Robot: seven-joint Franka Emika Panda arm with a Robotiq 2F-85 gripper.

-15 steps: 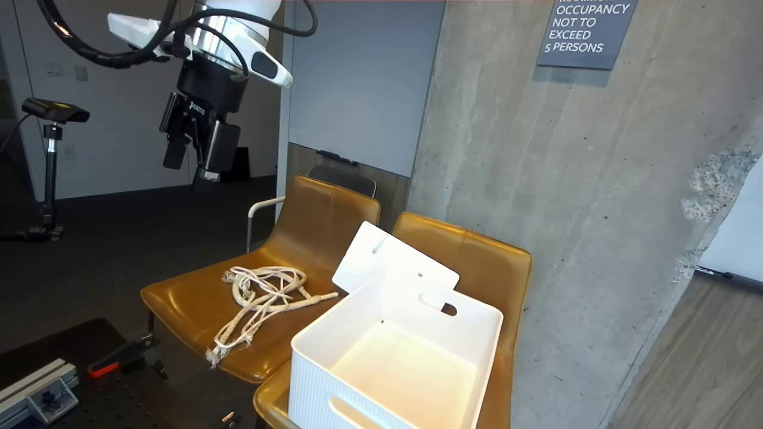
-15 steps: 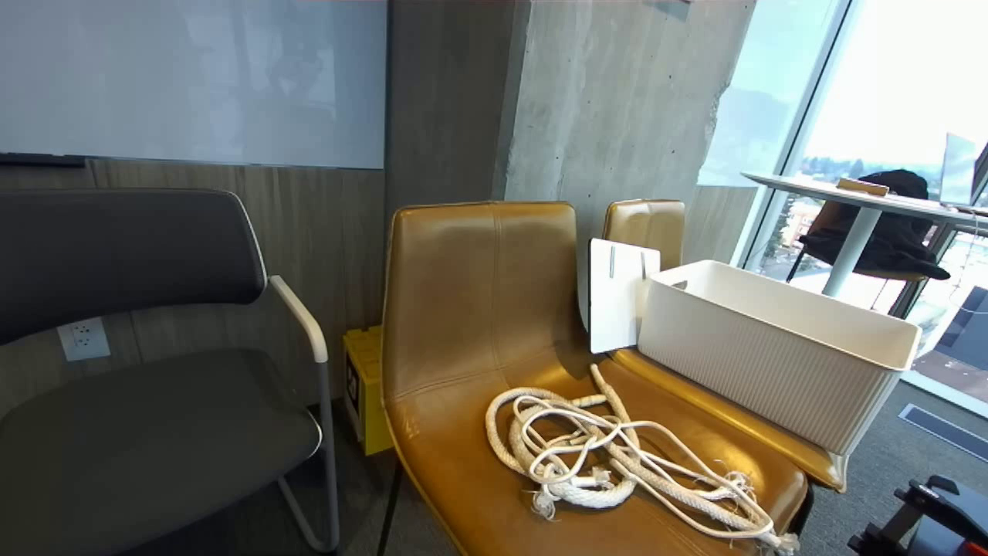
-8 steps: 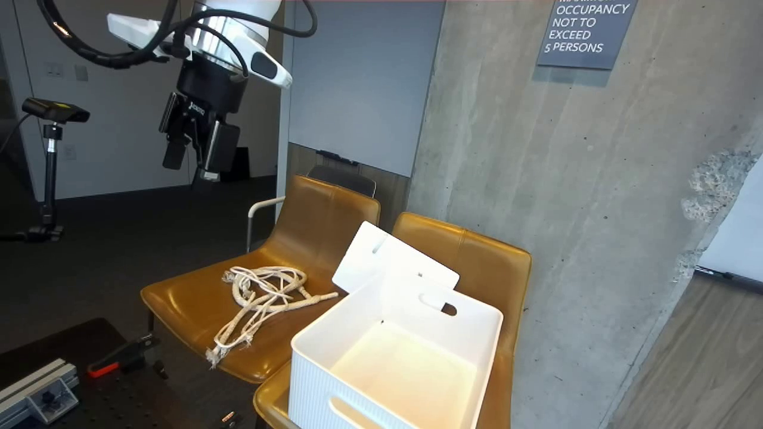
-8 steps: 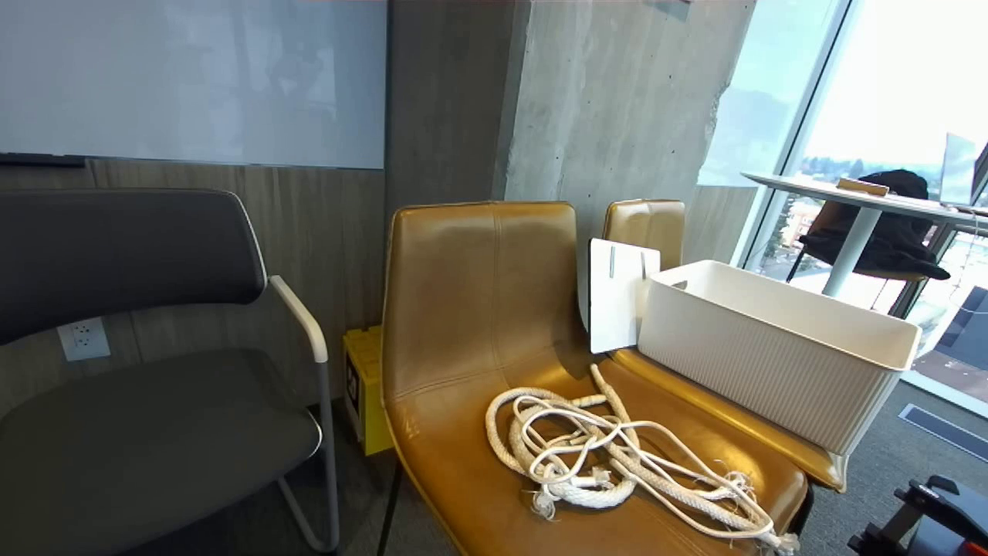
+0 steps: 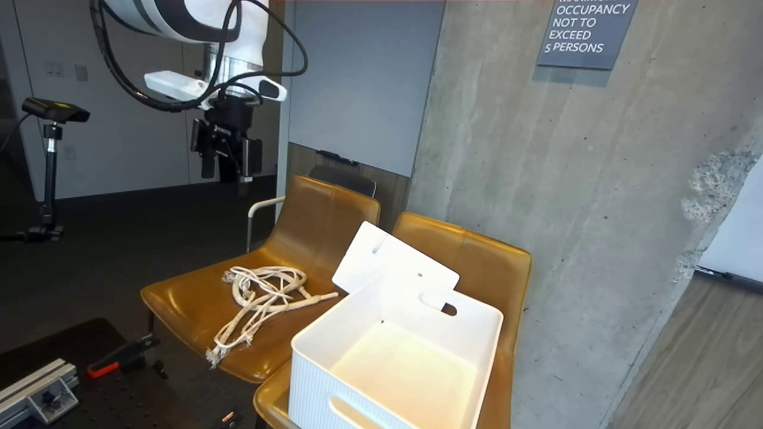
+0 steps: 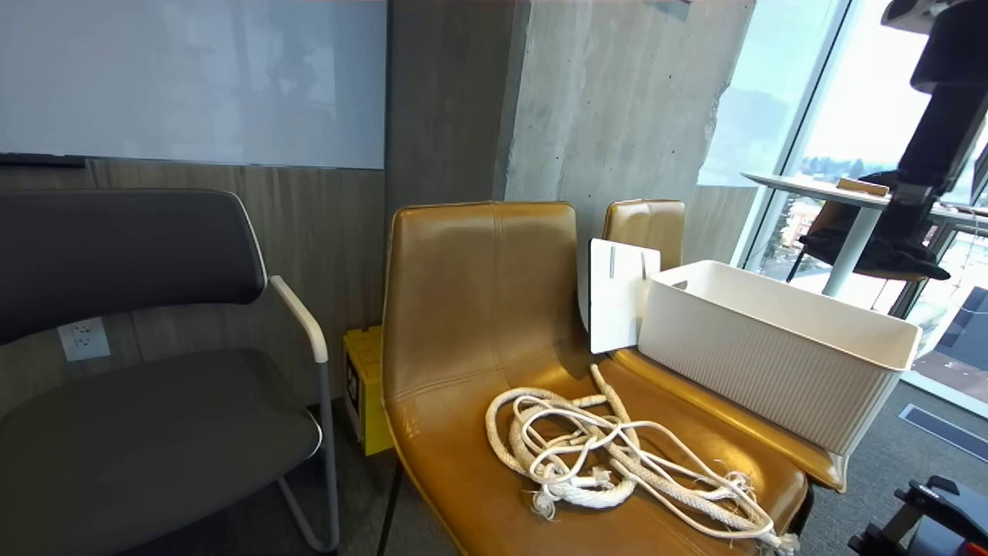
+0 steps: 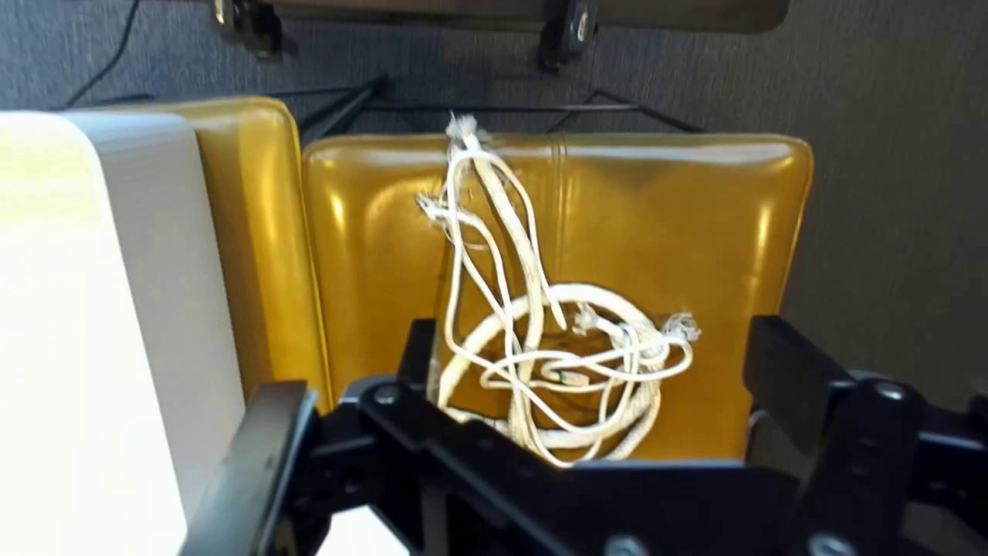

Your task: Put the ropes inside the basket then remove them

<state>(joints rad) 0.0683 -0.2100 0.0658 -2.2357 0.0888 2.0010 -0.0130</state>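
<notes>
Vs 0.5 s ago: in an exterior view, arm (image 5: 255, 42) has swung right, more of it showing at top; gripper (image 5: 226, 173) shifted right with it, earlier slant now near vertical. In an exterior view, the arm's dark lower end (image 6: 945, 131) has entered at upper right, hiding parts of far table (image 6: 803, 188) and black cloth (image 6: 880, 251).
</notes>
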